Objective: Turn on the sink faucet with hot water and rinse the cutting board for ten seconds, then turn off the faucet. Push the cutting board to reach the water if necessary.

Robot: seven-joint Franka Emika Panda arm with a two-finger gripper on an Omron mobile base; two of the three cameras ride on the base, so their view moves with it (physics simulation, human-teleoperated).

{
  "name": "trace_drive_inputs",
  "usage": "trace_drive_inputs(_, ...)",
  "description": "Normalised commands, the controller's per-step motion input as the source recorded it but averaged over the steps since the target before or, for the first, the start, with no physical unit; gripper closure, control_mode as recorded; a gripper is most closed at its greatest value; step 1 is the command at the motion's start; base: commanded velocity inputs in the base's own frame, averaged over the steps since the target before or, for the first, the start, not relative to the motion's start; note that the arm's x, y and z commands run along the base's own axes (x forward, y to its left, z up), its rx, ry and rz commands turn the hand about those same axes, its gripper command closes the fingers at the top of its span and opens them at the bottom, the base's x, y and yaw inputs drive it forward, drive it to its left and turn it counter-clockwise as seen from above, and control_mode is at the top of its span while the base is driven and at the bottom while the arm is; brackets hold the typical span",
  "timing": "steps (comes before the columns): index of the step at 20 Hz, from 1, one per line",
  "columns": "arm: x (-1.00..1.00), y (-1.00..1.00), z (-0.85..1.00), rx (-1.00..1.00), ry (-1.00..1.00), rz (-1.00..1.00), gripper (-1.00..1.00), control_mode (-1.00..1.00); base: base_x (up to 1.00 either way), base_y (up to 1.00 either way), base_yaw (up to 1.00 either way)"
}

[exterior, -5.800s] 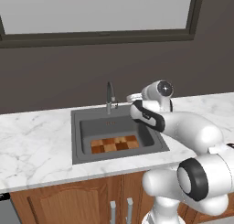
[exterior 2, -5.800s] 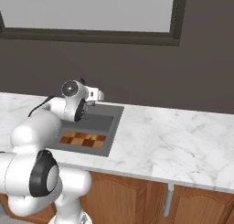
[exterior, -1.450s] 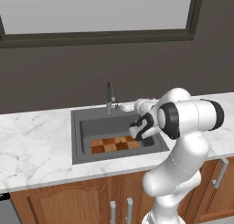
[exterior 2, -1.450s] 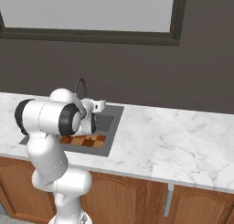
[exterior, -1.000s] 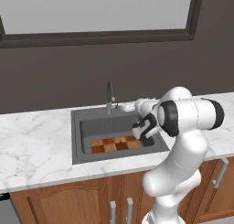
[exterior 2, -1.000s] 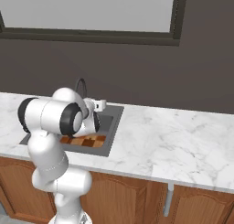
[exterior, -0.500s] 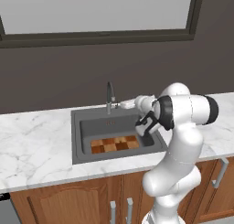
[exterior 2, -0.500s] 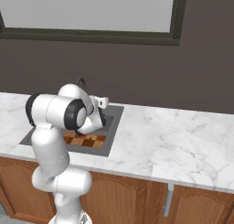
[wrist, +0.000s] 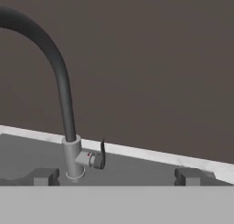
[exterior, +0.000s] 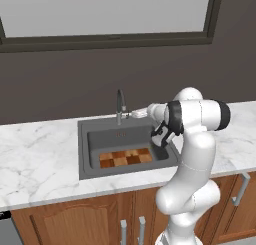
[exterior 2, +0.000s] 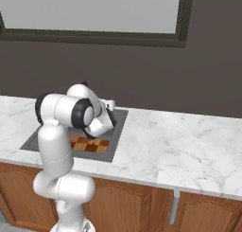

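Since half a second ago the white arm has moved only slightly toward the tap; board and tap haven't shifted.

Count: one rectangular dark grey sink (exterior: 85,149), one slim dark grey faucet with arched spout (exterior: 120,105), one checkered wooden cutting board in tan, orange and dark brown squares (exterior: 125,157), one two-finger gripper (wrist: 116,176).

Gripper: the two dark finger tips (wrist: 42,176) sit far apart at the bottom of the hand view, so the claw is wide, with nothing between them. In that view the tap stands just ahead, between the tips but nearer the left one, and its small side lever (wrist: 101,157) sticks out to the right of the tap base with a red mark on the stub. From the left base view the hand is to the left of the forearm, reaching toward the tap, and I can't tell how near the tips are to the lever.

Cutting board lies flat on the basin floor, toward the front, well apart from the tap at the rear rim.

Surface: white marble counter (exterior: 40,159) with grey veining, running both sides of the basin. Wooden cabinet doors (exterior: 70,224) with metal handles below. Dark grey wall behind, wide window with a dark frame (exterior: 110,39) above the tap.
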Motion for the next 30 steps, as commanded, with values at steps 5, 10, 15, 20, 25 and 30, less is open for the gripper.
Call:
trace_drive_inputs(5,0.03,0.0,-0.48,-0.01,-0.02,0.01,-1.0,-1.0,0.0,0.0,0.0)
trace_drive_inputs(10,0.0,0.0,-0.44,0.0,-0.07,0.0,-1.0,-1.0,0.0,0.0,0.0)
trace_drive_inputs(15,0.0,0.06,-0.18,0.0,-0.03,0.0,-1.0,-1.0,0.0,0.0,0.0)
trace_drive_inputs(20,0.08,0.09,-0.08,0.0,-0.04,0.0,-1.0,-1.0,0.0,0.0,0.0)
trace_drive_inputs(25,0.18,0.03,-0.15,0.0,-0.02,0.0,-1.0,-1.0,0.0,0.0,0.0)
trace_drive_inputs(30,0.11,0.0,-0.18,0.0,-0.04,0.0,-1.0,-1.0,0.0,0.0,0.0)
